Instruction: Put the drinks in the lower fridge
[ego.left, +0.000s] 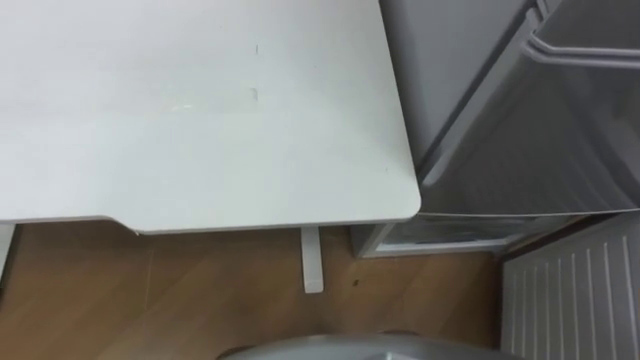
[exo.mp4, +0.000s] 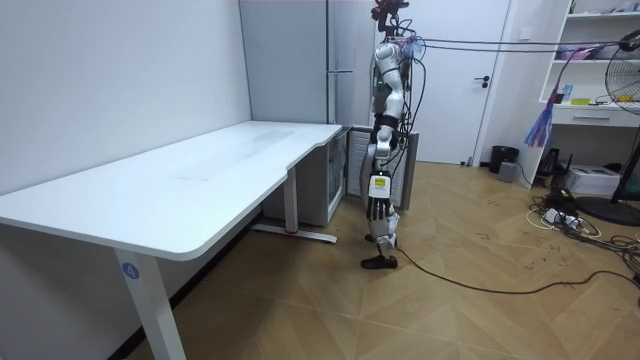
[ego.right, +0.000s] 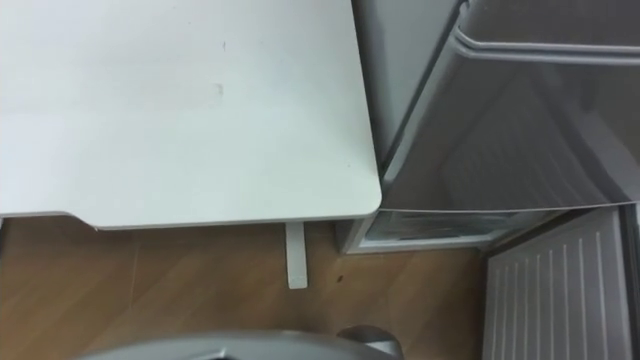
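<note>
I stand at the far end of a long white table, facing its corner and the grey fridge to its right. The fridge's lower compartment is open and shows a pale inside just above the floor. Its open door, with a white ribbed inner face, is at the lower right. Higher up, the fridge's grey upper door is closed. In the room view the tall fridge stands behind the table, and my left hand hangs down by my side.
A white table leg foot rests on the wooden floor beneath the table corner. Towards the room view's right there are a white door, a shelf unit, a fan and cables on the floor.
</note>
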